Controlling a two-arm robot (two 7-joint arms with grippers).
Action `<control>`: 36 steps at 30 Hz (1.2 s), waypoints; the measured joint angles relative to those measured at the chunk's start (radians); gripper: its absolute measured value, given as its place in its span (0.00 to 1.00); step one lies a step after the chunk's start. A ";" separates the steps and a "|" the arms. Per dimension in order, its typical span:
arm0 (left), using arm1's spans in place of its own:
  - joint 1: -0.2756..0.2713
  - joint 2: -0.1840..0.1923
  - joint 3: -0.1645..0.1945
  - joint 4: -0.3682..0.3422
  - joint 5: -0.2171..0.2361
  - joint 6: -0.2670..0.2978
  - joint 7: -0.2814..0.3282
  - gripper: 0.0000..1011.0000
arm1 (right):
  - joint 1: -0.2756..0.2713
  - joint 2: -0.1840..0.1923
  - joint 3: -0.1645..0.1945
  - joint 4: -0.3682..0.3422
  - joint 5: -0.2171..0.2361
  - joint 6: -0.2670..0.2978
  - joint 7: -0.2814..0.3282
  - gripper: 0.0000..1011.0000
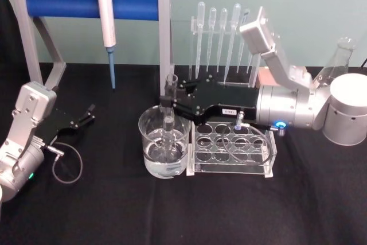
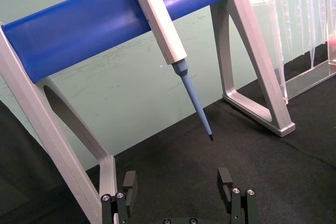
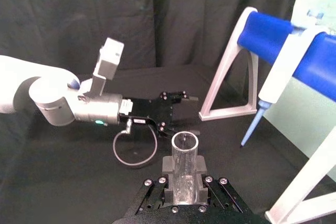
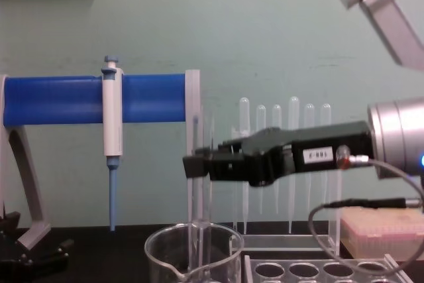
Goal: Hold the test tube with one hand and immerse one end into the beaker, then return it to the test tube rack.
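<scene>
Holding the tube (image 1: pixel 170 87) upright here, right jaws clenched on its upper part a bit below the rim, lower end down inside the beaker (image 1: pixel 143 136). The beaker sits on the desk (image 1: pixel 114 210) just beside the rack (image 1: pixel 229 167). My left jaws are parked released, low over the desk's left side.

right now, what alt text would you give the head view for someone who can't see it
The right gripper holds the test tube upright with its lower end down inside the beaker, just left of the clear rack on a black table. The left gripper sits open at far left.
</scene>
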 joint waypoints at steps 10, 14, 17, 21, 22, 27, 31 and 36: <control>0.000 0.000 0.000 0.000 0.000 0.000 0.000 0.99 | -0.021 -0.030 0.000 0.052 -0.051 -0.033 -0.013 0.24; 0.000 0.000 0.000 0.000 0.000 0.000 0.000 0.99 | -0.026 -0.038 0.003 0.061 -0.063 -0.035 -0.013 0.24; 0.000 0.000 0.000 0.000 0.000 0.000 0.000 0.99 | -0.029 -0.044 0.006 0.067 -0.070 -0.035 -0.012 0.24; 0.000 0.000 0.000 0.000 0.000 0.000 0.000 0.99 | -0.034 -0.050 0.010 0.072 -0.078 -0.033 -0.011 0.24; 0.000 0.000 0.000 0.000 0.000 0.000 0.000 0.99 | -0.034 -0.051 0.010 0.073 -0.079 -0.032 -0.011 0.24; 0.000 0.000 0.000 0.000 0.000 0.000 0.000 0.99 | -0.039 -0.057 0.012 0.076 -0.092 -0.031 -0.010 0.24; 0.000 0.000 0.000 0.000 0.000 0.000 0.000 0.99 | -0.044 -0.062 0.016 0.079 -0.099 -0.033 -0.010 0.24; 0.000 0.000 0.000 0.000 0.000 0.000 0.000 0.99 | -0.050 -0.068 0.019 0.088 -0.107 -0.034 -0.010 0.24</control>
